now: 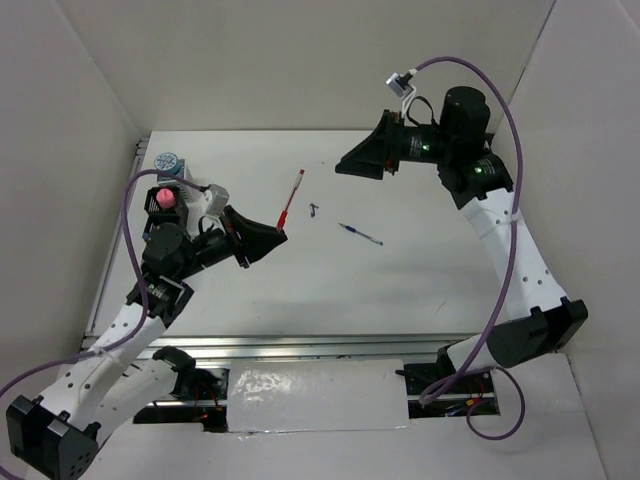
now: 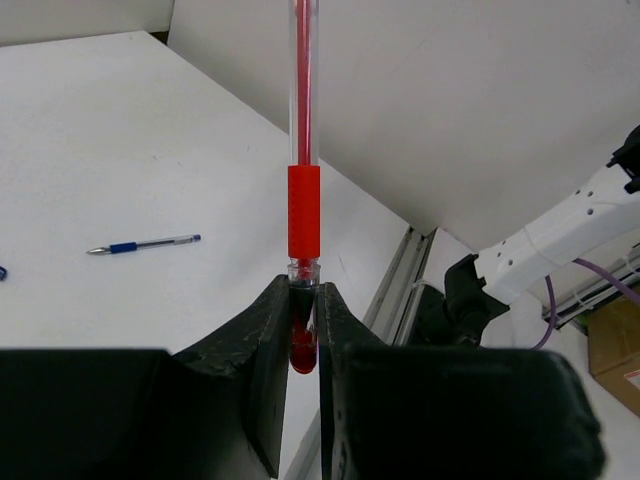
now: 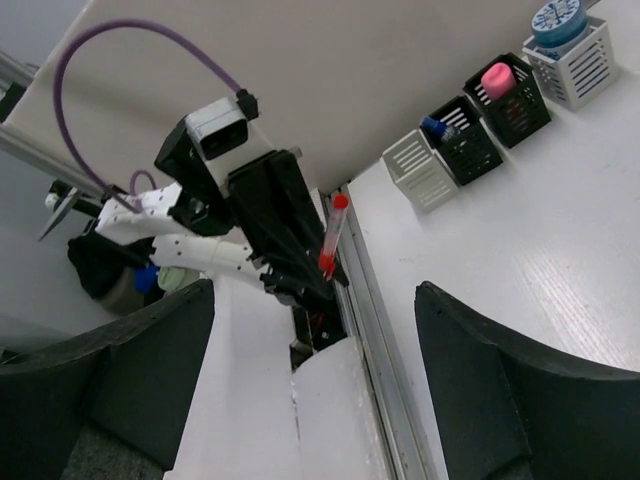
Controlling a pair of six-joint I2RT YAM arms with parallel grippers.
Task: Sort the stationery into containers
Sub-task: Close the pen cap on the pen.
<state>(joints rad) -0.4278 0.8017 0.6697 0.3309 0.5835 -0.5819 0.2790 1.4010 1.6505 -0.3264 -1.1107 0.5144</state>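
Note:
My left gripper [image 1: 278, 233] is shut on the tip end of the red pen [image 1: 293, 198], which sticks out up and away from the jaws above the table. The left wrist view shows the red pen [image 2: 304, 200] clamped between the two fingers [image 2: 262, 340]. A blue pen [image 1: 360, 234] lies on the table right of centre, and a small dark item [image 1: 314, 209] lies beside the red pen. My right gripper [image 1: 347, 165] hangs open and empty at the back. The containers stand in a row at the far left: white slotted [image 3: 420, 170], black mesh [image 3: 462, 140], black mesh with a pink block [image 3: 498, 80], white with a round tin [image 3: 558, 22].
A metal rail [image 3: 380, 340] runs along the table's near edge. White walls close in the back and both sides. In the top view my left arm [image 1: 170, 255] covers part of the container row, where the tin [image 1: 168, 162] and the pink block [image 1: 165, 198] show with parts of their baskets.

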